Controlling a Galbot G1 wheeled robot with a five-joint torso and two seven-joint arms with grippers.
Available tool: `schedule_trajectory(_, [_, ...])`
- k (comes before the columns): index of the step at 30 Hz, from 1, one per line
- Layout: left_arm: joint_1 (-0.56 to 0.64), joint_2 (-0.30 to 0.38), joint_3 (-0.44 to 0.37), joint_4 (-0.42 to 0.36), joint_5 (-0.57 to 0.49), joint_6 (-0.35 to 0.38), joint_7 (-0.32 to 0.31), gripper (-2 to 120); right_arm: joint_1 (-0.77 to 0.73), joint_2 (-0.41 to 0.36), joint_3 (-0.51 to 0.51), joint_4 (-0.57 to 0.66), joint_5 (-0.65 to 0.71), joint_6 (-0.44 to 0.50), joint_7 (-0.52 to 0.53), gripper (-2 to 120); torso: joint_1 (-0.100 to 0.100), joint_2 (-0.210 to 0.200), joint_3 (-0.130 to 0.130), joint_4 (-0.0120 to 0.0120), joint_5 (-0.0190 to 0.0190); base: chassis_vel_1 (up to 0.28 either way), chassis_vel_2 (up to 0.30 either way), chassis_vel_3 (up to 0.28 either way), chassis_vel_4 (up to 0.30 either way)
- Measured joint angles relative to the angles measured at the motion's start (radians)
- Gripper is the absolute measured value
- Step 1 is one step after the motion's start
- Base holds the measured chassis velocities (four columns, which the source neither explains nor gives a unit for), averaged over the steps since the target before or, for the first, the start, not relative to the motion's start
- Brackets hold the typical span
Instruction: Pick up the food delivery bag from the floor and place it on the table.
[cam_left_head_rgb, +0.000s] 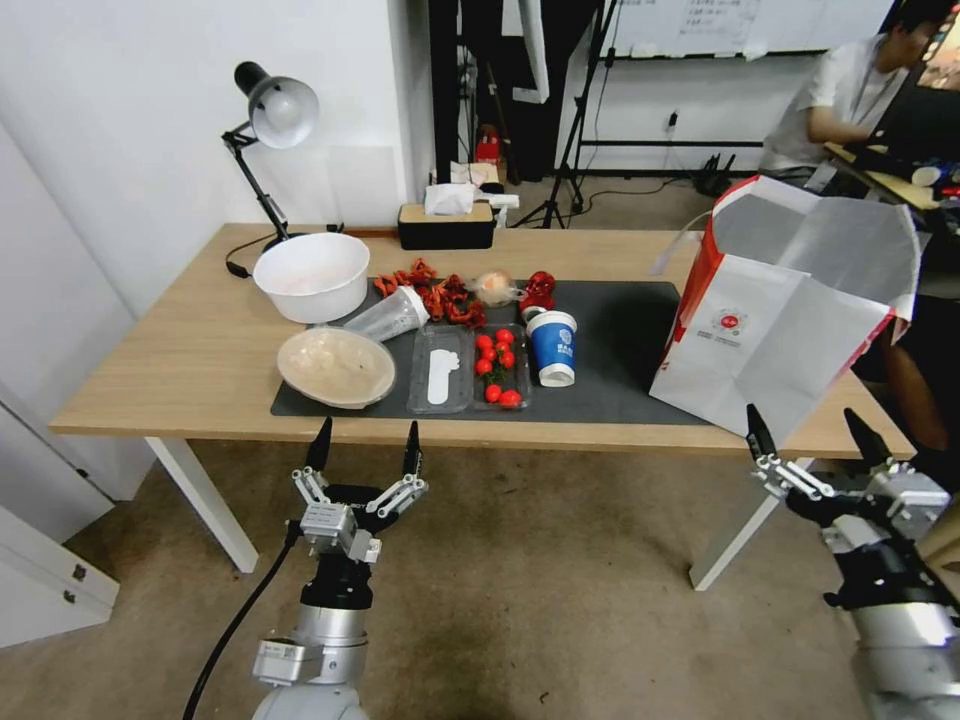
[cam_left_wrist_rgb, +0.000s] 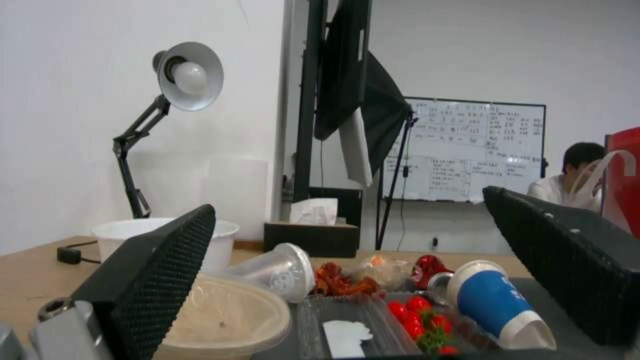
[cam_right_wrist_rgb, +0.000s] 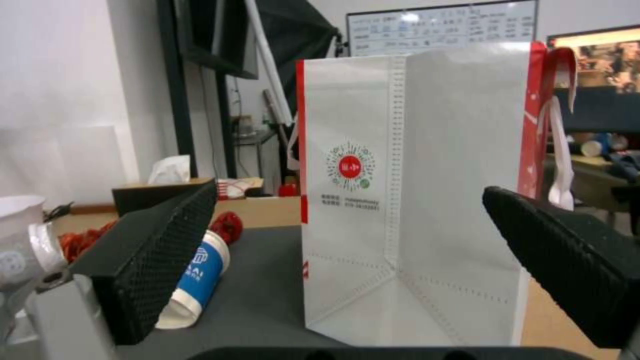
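Observation:
The food delivery bag (cam_left_head_rgb: 780, 330), white with red sides and an open foil-lined top, stands upright on the right end of the table (cam_left_head_rgb: 190, 360), partly on the dark mat. In the right wrist view the bag (cam_right_wrist_rgb: 427, 200) is straight ahead, its red round logo facing me. My right gripper (cam_left_head_rgb: 806, 430) is open just in front of the table edge below the bag, touching nothing. My left gripper (cam_left_head_rgb: 367, 445) is open and empty before the table's front edge, over the floor (cam_left_head_rgb: 520, 580). A red edge of the bag (cam_left_wrist_rgb: 623, 165) appears in the left wrist view.
On the dark mat (cam_left_head_rgb: 620, 350) stand a blue-and-white paper cup (cam_left_head_rgb: 552, 347), a tray of cherry tomatoes (cam_left_head_rgb: 497, 365), a beige bowl (cam_left_head_rgb: 312, 275), a tipped clear cup and red food scraps. A desk lamp (cam_left_head_rgb: 270, 110) and tissue box (cam_left_head_rgb: 446, 220) stand at the back.

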Motion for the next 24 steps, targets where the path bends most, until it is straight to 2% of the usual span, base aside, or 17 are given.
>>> schedule_trajectory(9, [0.013,-0.016,0.001,0.009,0.029,-0.019,0.002,100,-0.006,0.115,-0.106,0.007,-0.114,0.013,0.051,100,0.0,0.0,0.0,-0.0001,-0.0001,0.0,0.0,0.0,0.0])
schedule_trajectory(24, [0.014,-0.028,0.003,0.014,0.047,-0.021,0.007,100,-0.019,0.13,-0.155,-0.026,-0.237,0.024,0.05,100,0.0,0.0,0.0,0.0,0.0001,0.0,0.0,0.0,0.0])
